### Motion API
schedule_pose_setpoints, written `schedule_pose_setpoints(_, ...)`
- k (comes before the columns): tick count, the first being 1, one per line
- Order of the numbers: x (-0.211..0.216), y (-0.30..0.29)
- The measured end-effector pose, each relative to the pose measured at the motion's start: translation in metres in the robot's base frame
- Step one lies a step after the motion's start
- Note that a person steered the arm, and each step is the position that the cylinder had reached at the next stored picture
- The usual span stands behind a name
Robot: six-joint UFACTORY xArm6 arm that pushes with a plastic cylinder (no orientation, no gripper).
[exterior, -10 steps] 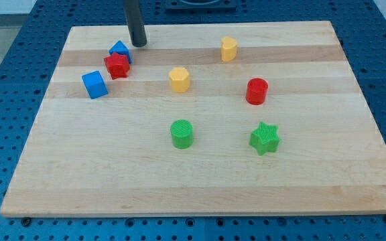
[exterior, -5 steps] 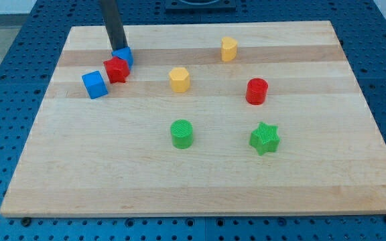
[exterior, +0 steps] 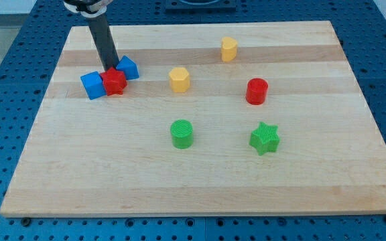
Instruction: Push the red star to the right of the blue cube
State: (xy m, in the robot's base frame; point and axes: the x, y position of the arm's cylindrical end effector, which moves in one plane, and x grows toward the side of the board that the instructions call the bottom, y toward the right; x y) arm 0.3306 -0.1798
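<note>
The red star lies at the view's upper left, touching the right side of the blue cube. A second blue block, of unclear shape, sits just up and right of the red star. My tip stands right behind the red star, at its top edge, between the cube and the second blue block.
The wooden board also holds a yellow block in the middle, a yellow block near the top, a red cylinder at the right, a green cylinder and a green star lower down.
My tip moved left and down along the top of the red star. The red star slid down-left against the blue cube. The second blue block shifted slightly down-right.
</note>
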Motion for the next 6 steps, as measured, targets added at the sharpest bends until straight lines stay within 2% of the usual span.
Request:
schedule_pose_setpoints(2, -0.112, 0.013)
schedule_pose_setpoints(3, -0.095, 0.04)
schedule_pose_setpoints(5, -0.043, 0.024)
schedule_pose_setpoints(6, -0.043, 0.022)
